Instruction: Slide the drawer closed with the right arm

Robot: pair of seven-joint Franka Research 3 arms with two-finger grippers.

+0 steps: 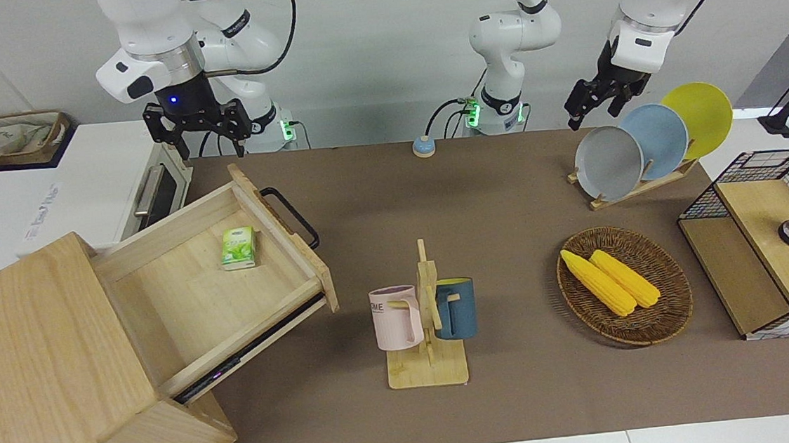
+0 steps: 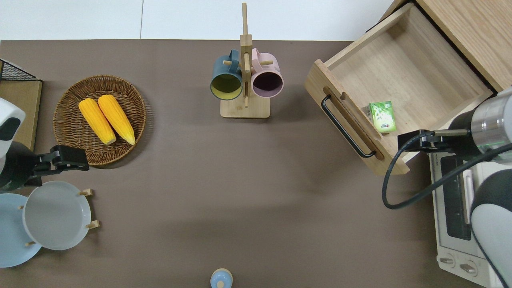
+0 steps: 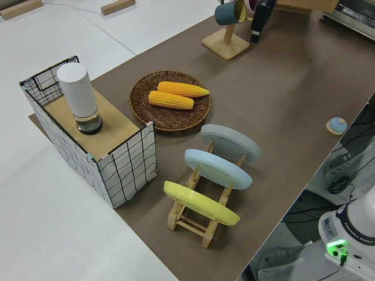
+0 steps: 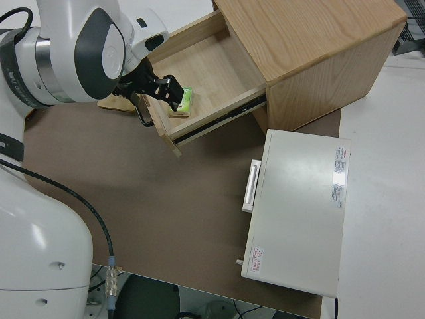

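The drawer (image 1: 223, 277) stands pulled well out of the cabinet (image 1: 40, 369) at the right arm's end of the table (image 1: 521, 394), its front panel and black loop handle (image 1: 292, 217) turned toward the middle of the table. It lies open so that a push on that front panel would send it home. A small green packet (image 1: 238, 247) lies inside, near the front panel, low enough that it should not block closing.

The right claw (image 1: 203, 132) hangs in the air with nothing in it, its wide fingers spread well apart. Seen from overhead it is over the drawer's corner nearest the robots, by the end of the handle, touching nothing. It seems poised to come down against the front panel. The left arm is parked; its claw hangs open and empty.
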